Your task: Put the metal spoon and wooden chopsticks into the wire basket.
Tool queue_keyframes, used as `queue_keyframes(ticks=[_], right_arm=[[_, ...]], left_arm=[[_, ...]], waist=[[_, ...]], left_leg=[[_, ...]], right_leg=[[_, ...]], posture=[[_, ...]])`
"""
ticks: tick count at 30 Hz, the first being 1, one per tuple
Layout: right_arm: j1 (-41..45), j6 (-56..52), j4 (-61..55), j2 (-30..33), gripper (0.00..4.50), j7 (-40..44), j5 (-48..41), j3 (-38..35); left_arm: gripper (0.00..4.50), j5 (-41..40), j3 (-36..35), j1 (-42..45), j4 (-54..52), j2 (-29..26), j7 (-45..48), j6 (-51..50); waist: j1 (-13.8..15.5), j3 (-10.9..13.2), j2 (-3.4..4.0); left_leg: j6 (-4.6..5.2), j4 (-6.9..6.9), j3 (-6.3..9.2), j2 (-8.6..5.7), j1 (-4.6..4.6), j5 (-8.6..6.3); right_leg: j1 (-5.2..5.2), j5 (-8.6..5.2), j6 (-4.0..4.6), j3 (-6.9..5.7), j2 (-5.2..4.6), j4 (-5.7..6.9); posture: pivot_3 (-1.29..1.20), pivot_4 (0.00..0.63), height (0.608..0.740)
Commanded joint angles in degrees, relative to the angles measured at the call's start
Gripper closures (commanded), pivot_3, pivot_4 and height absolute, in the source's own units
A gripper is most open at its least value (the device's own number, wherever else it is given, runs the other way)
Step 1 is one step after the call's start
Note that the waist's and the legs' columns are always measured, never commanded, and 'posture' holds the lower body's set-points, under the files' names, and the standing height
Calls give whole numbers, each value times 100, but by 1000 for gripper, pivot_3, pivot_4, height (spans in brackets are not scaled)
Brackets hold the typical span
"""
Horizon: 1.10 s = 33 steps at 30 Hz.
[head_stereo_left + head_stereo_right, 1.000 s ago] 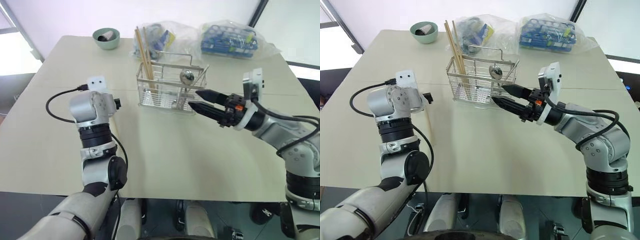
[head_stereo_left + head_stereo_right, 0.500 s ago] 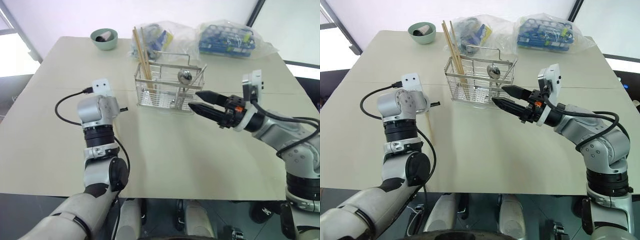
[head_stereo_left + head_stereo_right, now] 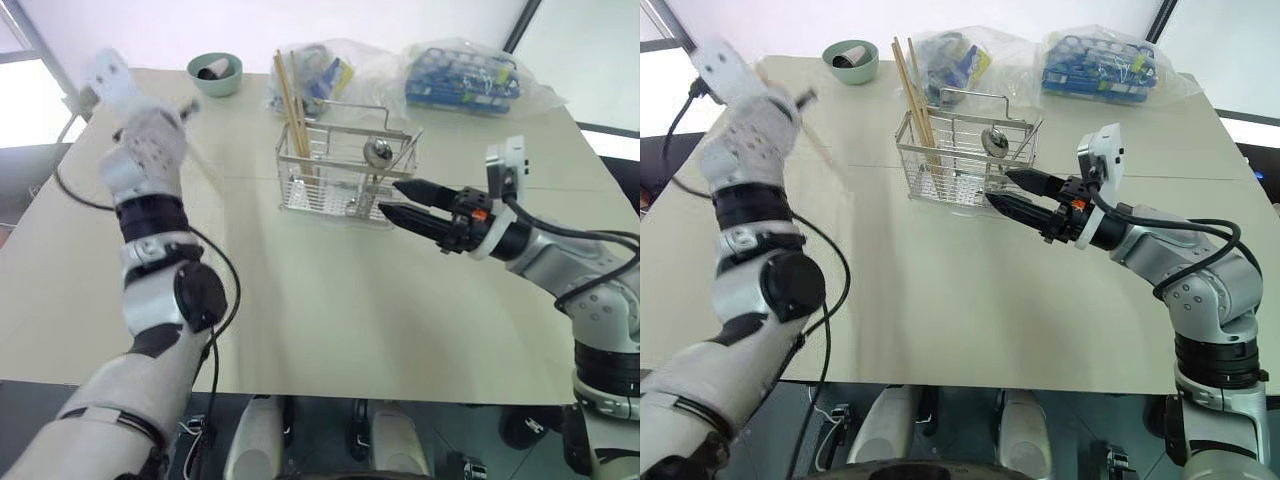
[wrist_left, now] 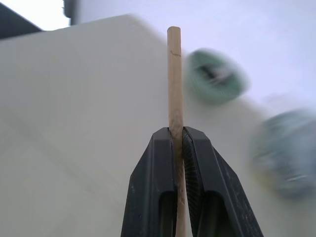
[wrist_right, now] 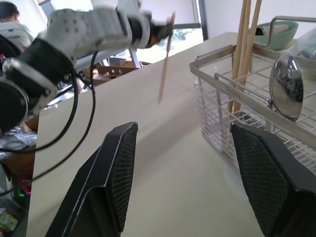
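The wire basket (image 3: 345,131) stands at the middle back of the table. Three wooden chopsticks (image 3: 292,100) lean upright in its left end. The metal spoon (image 3: 376,150) stands in its right end, bowl up. My left gripper (image 3: 800,98) is raised high over the table's far left, shut on a pale wooden stick (image 4: 174,74) that pokes out past its fingertips. That stick (image 5: 165,59) hangs in the air well left of the basket. My right gripper (image 3: 388,198) is open and level, its tips just short of the basket's front right corner, with nothing between them.
A green bowl (image 3: 214,73) sits at the far left back. Two crinkled plastic bags (image 3: 320,68) (image 3: 465,80) lie behind the basket. A person (image 5: 10,11) is off beyond the table in the right wrist view.
My left gripper has closed on the pale stick that lay on the table, and the arm has swung up and back to the far left with it. The right arm has stayed put.
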State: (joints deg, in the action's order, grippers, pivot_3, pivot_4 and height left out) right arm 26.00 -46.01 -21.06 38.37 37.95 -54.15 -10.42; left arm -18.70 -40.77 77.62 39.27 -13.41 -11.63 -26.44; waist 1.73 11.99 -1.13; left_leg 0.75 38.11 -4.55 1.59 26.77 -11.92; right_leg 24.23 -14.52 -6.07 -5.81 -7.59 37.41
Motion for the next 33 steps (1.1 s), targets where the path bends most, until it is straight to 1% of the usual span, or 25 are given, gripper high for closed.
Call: queue_keyframes(ticks=[1,6,8,11,14,17,20,27,29,30,33], right_arm=[[97,-24,-144,57,1432,-45,-45,-132],[37,-92,-258,56,1432,-136,-101,-192],[-15,-97,-286,60,1432,-195,-106,-255],[-70,-104,-337,51,1432,-271,-136,-305],[-286,-117,-514,90,1432,-360,-236,-477],[-399,-104,-565,95,1432,-436,-268,-581],[-429,-96,-592,79,1432,-492,-275,-627],[-449,-58,-580,63,1432,-519,-241,-630],[-434,-37,-541,56,1432,-509,-209,-617],[-419,-32,-522,52,1432,-503,-202,-611],[-367,-13,-459,30,1432,-490,-165,-567]], left_arm=[[4440,-1065,-359,851,459,-275,1363,1119],[4440,-1096,156,1188,1082,-261,2162,1556],[4440,-967,506,1179,1118,-91,2474,1646],[4440,-802,871,1125,1175,5,2663,1787],[4440,-532,1408,946,1069,339,2869,1977],[4440,-194,1896,783,1011,490,2960,2156],[4440,-82,2203,569,827,604,3044,2129],[4440,242,2833,-318,19,815,2976,2051],[3678,380,3020,-625,-314,859,2960,2176],[3440,300,3022,-737,-495,909,2977,2107],[1958,-15,2912,-953,-988,1040,2975,1812]], waist=[[12,-1,1],[12,-2,3],[53,-1,1],[45,-1,1],[51,-1,1],[41,-1,1],[21,-1,1],[31,-2,2],[33,-2,1],[36,-2,2],[51,-2,2]], left_leg=[[-6,3,-2,0,12,3],[-4,0,-18,-15,-4,5],[-2,3,-15,-15,-2,4],[2,14,-12,-20,15,2],[6,12,-13,-21,16,0],[6,13,-14,-22,15,1],[7,14,-16,-21,13,0],[13,13,-16,-17,14,-4],[15,13,-16,-17,14,-5],[16,14,-15,-16,15,-5],[15,14,-12,-11,17,-5]], right_leg=[[11,2,-3,0,-1,-3],[-3,3,-8,4,-1,-10],[-3,7,-14,3,1,-7],[-1,17,-28,4,-1,-21],[0,17,-30,5,-1,-24],[0,17,-30,5,-1,-22],[2,18,-30,7,0,-21],[6,18,-29,11,1,-18],[6,19,-28,12,0,-19],[6,19,-28,12,0,-19],[7,19,-28,12,1,-19]], posture=[[0,150,707],[0,150,707],[0,150,707],[0,150,707],[0,150,707],[0,150,707],[0,150,707],[0,150,707],[0,150,707],[0,150,707],[0,150,707]])
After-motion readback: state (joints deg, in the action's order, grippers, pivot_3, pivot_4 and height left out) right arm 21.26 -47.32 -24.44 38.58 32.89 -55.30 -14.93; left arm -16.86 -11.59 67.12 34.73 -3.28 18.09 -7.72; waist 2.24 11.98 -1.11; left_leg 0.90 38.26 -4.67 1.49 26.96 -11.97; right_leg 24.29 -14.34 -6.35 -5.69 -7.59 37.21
